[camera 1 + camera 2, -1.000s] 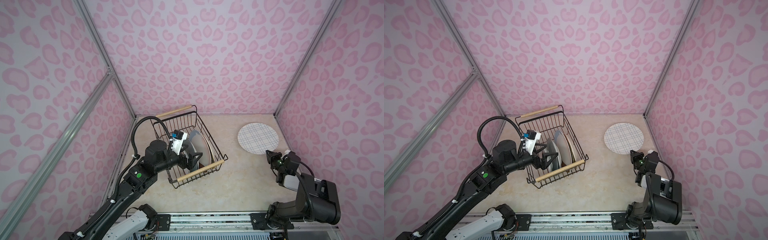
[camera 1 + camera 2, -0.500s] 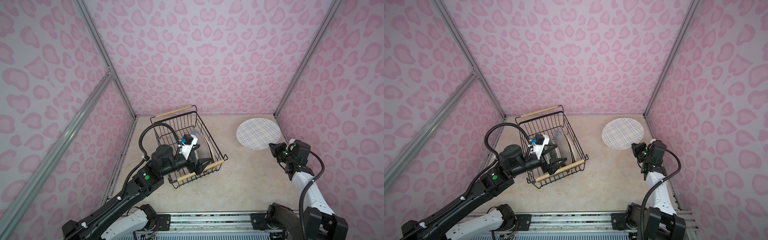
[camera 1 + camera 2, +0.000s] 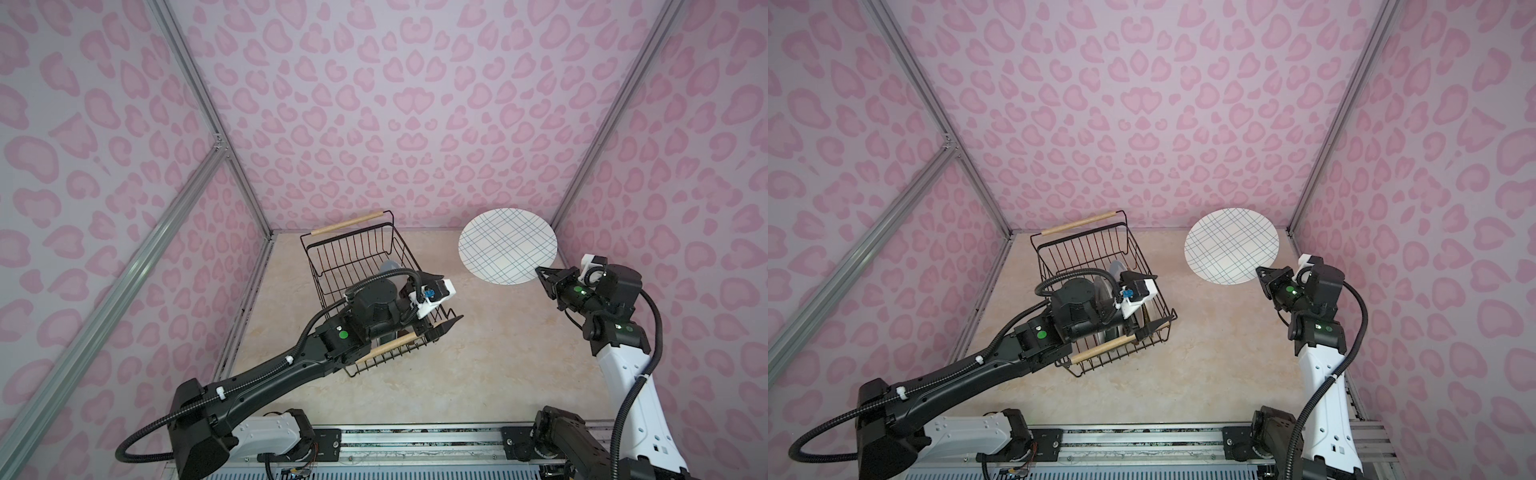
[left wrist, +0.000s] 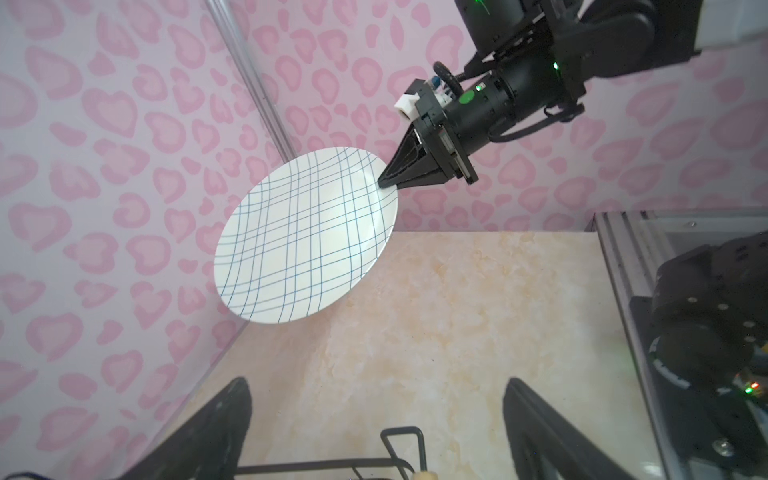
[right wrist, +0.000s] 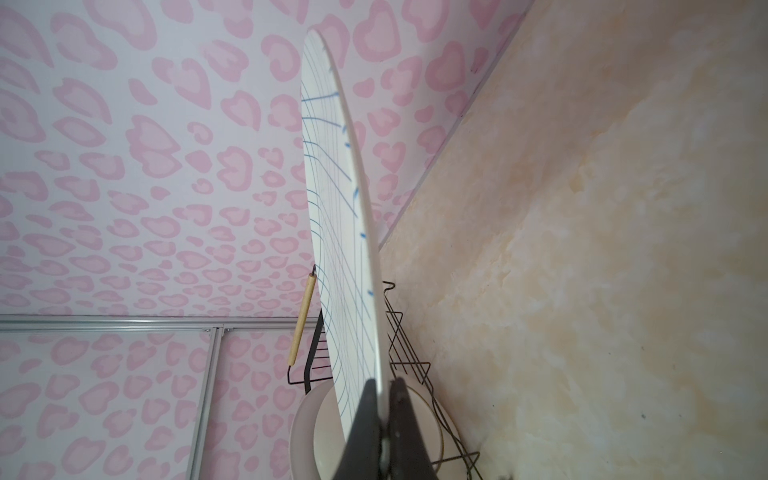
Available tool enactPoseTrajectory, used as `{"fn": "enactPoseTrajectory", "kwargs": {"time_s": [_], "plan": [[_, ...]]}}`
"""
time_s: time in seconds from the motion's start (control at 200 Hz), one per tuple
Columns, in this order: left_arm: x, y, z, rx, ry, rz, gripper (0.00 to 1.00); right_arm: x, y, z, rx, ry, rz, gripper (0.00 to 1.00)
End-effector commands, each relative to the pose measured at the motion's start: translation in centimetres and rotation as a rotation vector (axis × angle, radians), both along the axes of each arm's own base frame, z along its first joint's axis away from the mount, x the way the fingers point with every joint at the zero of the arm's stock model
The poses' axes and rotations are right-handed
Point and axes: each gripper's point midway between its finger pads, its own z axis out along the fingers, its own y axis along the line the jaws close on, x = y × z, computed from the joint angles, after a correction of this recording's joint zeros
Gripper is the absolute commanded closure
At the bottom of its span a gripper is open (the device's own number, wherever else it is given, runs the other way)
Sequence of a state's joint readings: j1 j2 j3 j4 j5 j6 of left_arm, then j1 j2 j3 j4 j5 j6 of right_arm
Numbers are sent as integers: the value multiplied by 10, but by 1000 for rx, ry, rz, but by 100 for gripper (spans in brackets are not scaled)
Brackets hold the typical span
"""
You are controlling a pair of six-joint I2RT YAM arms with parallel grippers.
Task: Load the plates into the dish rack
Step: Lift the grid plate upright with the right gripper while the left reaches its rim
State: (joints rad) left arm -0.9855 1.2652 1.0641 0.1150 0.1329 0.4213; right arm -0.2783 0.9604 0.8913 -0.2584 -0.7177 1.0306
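A white plate with blue grid lines (image 3: 507,245) (image 3: 1231,245) (image 4: 305,237) (image 5: 340,249) hangs tilted above the table at the back right. My right gripper (image 3: 539,272) (image 3: 1259,272) (image 4: 384,183) (image 5: 384,386) is shut on its near rim. The black wire dish rack (image 3: 353,257) (image 3: 1084,249) (image 5: 407,332) with wooden handles stands left of centre. A few plates (image 3: 1115,270) (image 5: 307,424) stand on edge inside it, partly hidden by my left arm. My left gripper (image 3: 449,297) (image 3: 1160,299) (image 4: 376,386) is open and empty over the rack's near right corner.
Pink patterned walls close in the left, back and right sides, with aluminium posts (image 3: 208,124) at the corners. A metal rail (image 3: 415,436) with both arm bases runs along the front edge. Bare marble tabletop (image 3: 478,353) lies between the rack and the right arm.
The right gripper has lifted the grid plate off the table and tilted it up. The left gripper has moved to the right above the rack, still open.
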Motion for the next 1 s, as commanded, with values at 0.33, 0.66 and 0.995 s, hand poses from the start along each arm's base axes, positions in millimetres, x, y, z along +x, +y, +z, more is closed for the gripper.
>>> {"fn": "enactPoseTrajectory", "kwargs": {"time_s": [0.33,0.66,0.995], "plan": [[53,-48,4,190,-606,136,17,-4,34,45,71,-68,99,100],[87,-73,-1,251,-731,273,41,-8,41,52,77,-77,114,100],[95,-86,-2,260,-725,304,66,-10,43,47,75,-64,114,100]]}}
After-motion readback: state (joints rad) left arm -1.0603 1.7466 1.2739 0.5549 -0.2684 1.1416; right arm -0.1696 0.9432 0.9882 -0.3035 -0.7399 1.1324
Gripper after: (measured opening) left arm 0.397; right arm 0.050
